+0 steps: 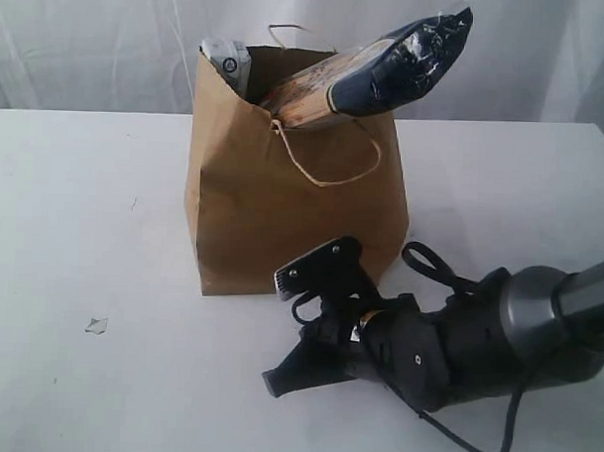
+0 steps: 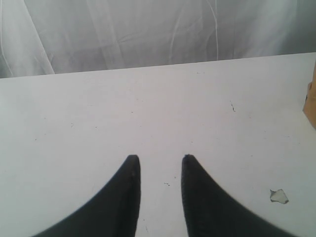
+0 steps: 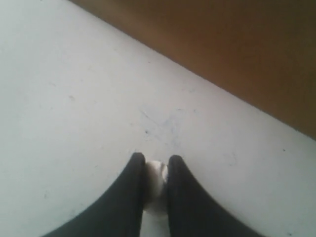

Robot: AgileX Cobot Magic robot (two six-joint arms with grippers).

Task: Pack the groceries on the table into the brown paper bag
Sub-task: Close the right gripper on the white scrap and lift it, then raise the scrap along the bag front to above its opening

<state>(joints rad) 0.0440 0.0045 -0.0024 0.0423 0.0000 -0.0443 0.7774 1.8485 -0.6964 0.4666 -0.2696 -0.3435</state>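
Right pincer [image 3: 156,160] — something small and pale

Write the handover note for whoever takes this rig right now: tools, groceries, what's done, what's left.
Left tool: open, empty, above bare table.
Right tool: low on the table in front of the bag. Its fingers are close together with something small and pale between them; I cannot tell what it is.
Groceries: the long packet leans out of the bag's top, and a grey-white item pokes up beside it. Other contents are hidden.
Done: no grocery shows outside the bag.
Left: probably settle the packet deeper and check that pale bit.
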